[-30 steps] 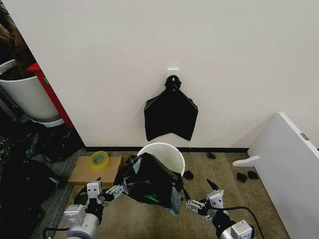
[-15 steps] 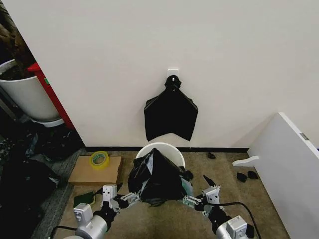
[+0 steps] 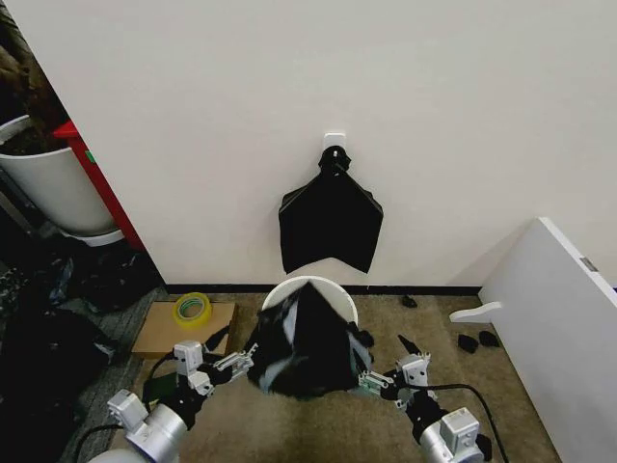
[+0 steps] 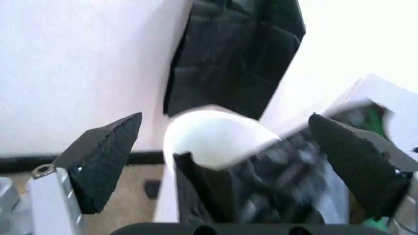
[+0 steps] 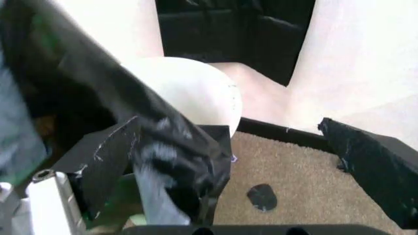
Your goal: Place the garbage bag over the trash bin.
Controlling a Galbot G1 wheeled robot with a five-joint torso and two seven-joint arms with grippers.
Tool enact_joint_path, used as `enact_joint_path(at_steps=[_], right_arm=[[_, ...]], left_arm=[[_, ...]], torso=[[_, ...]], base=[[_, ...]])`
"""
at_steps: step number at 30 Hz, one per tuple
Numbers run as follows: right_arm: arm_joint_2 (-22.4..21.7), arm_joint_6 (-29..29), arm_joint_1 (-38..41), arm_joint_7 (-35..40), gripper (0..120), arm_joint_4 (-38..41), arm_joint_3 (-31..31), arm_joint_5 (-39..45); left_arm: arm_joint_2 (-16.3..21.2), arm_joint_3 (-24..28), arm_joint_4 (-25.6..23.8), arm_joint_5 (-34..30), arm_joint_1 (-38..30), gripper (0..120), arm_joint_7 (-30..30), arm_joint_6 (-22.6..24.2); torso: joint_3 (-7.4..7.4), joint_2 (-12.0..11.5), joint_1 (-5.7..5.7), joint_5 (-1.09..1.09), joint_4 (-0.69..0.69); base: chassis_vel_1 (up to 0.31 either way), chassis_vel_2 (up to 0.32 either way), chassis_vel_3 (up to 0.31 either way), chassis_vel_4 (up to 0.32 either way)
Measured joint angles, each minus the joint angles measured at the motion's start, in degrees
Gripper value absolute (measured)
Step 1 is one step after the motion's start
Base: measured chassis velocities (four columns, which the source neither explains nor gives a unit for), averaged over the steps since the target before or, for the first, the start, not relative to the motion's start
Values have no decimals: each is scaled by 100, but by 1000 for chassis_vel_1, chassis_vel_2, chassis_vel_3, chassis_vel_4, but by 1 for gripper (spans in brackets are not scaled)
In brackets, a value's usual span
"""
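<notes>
The trash bin (image 3: 323, 286) is a small round white bucket standing on the carpet against the wall; its far rim shows above the bag. The glossy black garbage bag (image 3: 307, 345) hangs crumpled over the bin's near side and top, blurred. My left gripper (image 3: 239, 362) sits just left of the bag, open. My right gripper (image 3: 373, 382) sits just right of it, also open. In the left wrist view the bin (image 4: 209, 134) and bag (image 4: 274, 181) lie beyond the wide-spread fingers. In the right wrist view the bag (image 5: 163, 142) crosses in front of one finger, beside the bin (image 5: 189, 88).
A flat black bag bundle (image 3: 331, 217) hangs from a wall hook above the bin. A yellow tape roll (image 3: 192, 310) rests on cardboard (image 3: 159, 340) at left. A big white plant pot (image 3: 53, 188) and dark clutter (image 3: 48, 347) stand far left; a white panel (image 3: 549, 318) is at right.
The bag, carried up beside the bin a second ago, has come over the bin and now sits slightly higher. Both grippers have closed in beside it; the left one has shifted slightly left and up.
</notes>
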Motion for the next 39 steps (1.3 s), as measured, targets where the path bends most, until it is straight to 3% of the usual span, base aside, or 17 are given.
enact_joint_path(at_steps=[8,13,15,16,19,20,22,23,26,28,33,36,38,39], right_arm=[[-93,-194,322,-8,100,124,262,730],[-694,-898,1250,-205,100,-82,761,2182],[-732,-940,1303,-224,100,-117,770,2254],[-1110,-1375,1891,-513,100,-523,727,2883],[-1563,-2018,3078,-1203,100,-1363,148,3501],[-1563,-2018,3078,-1203,100,-1363,148,3501],[-1690,-2438,4257,-1924,100,-2242,-676,3608],[-1659,-2478,4710,-2151,100,-2677,-1096,3470],[-1518,-2474,5233,-2326,100,-3148,-1576,3275],[-1213,-2459,5835,-2406,100,-3771,-2080,3147],[-960,-2431,6305,-2454,100,-4360,-2496,3031],[-859,-2409,6612,-2488,88,-4787,-2798,2946],[-856,-2408,6623,-2490,88,-4805,-2809,2946],[-844,-2405,6685,-2509,79,-4895,-2878,2948]], left_arm=[[-193,-137,-23,152,59,98,-452,-139],[-666,-381,-200,564,303,97,-839,-132],[-686,-392,-206,590,318,97,-844,-133],[-859,-474,-285,860,476,97,-894,-137],[-1063,-519,-383,1254,679,97,-916,-139],[-1063,-519,-383,1254,679,97,-916,-139],[-1214,-581,-443,1746,892,97,-947,-188],[-1287,-624,-443,1990,985,97,-969,-243],[-1422,-678,-454,2311,1119,97,-1000,-336],[-1631,-686,-536,2553,1412,98,-1033,-461],[-1746,-679,-613,2603,1685,99,-1051,-524],[-1795,-641,-614,2605,1698,99,-1076,-534],[-1797,-636,-614,2605,1696,99,-1077,-534],[-1809,-584,-617,2601,1678,99,-1079,-524]], torso=[[0,0,0,1,0],[0,0,0,2,0],[0,0,0,2,0],[0,0,0,3,1],[1,0,1,4,0],[1,0,1,4,0],[0,0,1,0,3],[1,-1,1,4,1],[1,0,1,6,0],[1,0,1,3,3],[0,0,1,2,3],[1,-1,1,1,0],[1,-1,1,1,0],[0,0,1,0,0]], base=[[0,0,0,0],[0,0,0,0],[0,0,0,0],[0,0,0,0],[0,0,0,0],[0,0,0,0],[0,0,0,0],[0,0,0,0],[0,0,0,0],[0,0,0,0],[0,0,0,0],[0,0,0,0],[0,0,0,0],[0,0,0,0]])
